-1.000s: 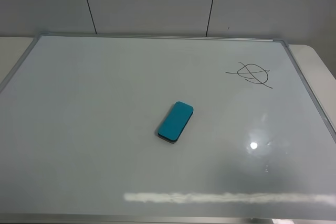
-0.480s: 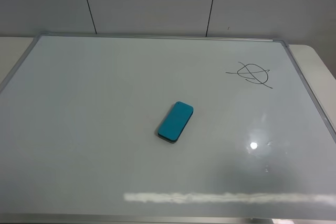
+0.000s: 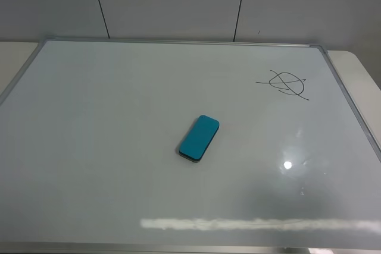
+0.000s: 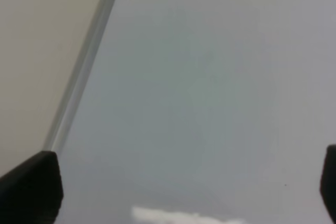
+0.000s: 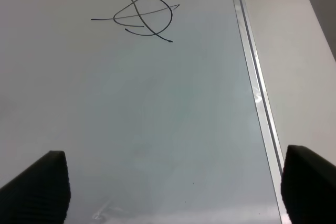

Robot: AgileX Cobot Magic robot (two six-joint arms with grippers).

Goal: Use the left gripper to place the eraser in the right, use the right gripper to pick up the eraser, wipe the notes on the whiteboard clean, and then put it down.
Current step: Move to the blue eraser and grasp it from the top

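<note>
Whiteboard (image 3: 89,87), one eraser (image 3: 199,138), one notes scribble (image 3: 284,84), left end effector (image 4: 181,187), right end effector (image 5: 172,186), both spread, empty.

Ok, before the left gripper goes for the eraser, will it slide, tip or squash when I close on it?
The eraser looks like a solid moulded block, so it probably won't squash. It lies flat and low, so tipping seems unlikely. The whiteboard is glossy and the eraser's dark underside rests on it, so a one-sided nudge may well skate it sideways.
</note>
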